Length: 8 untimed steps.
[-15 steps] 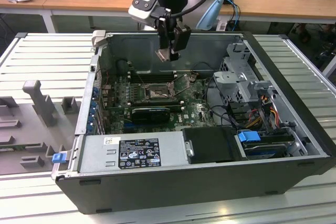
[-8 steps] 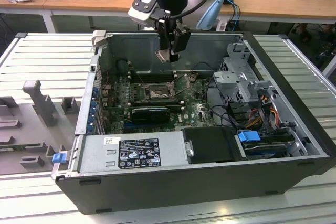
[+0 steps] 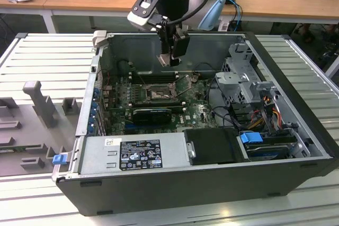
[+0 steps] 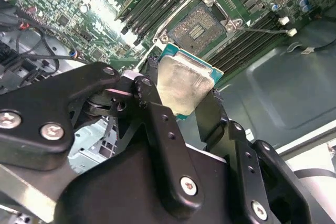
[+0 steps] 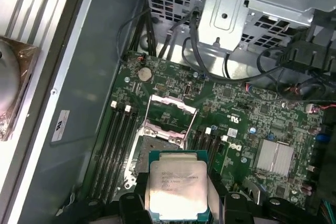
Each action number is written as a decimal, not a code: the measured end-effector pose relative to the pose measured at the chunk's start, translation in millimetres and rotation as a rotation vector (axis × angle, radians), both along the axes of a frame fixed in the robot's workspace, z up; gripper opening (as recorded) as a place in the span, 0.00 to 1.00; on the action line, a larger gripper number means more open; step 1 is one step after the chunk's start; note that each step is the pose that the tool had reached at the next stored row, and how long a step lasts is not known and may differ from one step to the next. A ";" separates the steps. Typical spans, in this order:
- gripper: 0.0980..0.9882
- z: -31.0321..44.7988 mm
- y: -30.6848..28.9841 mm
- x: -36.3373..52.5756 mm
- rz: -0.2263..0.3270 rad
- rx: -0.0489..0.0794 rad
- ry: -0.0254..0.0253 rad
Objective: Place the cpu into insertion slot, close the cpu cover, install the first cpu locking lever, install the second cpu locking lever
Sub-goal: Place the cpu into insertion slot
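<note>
In the exterior view, the arm's black gripper hung inside the open dark-grey metal computer case. It was above the green circuit board and near the small square insertion slot with its dark metal rim.

In the second wrist view, the thin, pale silver-grey square cpu was pinched by its edges between the two black fingers, clear of the board. Beyond it the slot's brownish-gold centre lay uncovered, with the long black memory slots running beside it.

In the first wrist view, the held chip hovered over the board just at the slot's near side, not seated. The thin silver-grey metal cpu cover frame stood raised on the slot's side away from the gripper.
</note>
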<state>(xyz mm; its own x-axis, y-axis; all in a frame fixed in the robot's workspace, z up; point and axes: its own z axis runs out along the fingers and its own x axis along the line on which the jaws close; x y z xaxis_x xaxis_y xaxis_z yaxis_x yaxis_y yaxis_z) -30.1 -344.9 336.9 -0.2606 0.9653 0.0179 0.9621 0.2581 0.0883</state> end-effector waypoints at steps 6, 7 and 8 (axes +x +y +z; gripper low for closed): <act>0.48 -1.6 0.0 0.0 -0.042 0.000 0.0000; 0.48 -2.0 0.0 0.0 -0.042 0.000 0.0000; 0.48 -2.7 0.0 0.0 -0.043 0.000 0.0002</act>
<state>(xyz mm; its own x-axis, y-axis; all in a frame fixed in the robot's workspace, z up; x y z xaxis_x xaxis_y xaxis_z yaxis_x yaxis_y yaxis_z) -30.1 -344.9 334.2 -0.2190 0.9756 0.0180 0.9723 0.2166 0.0881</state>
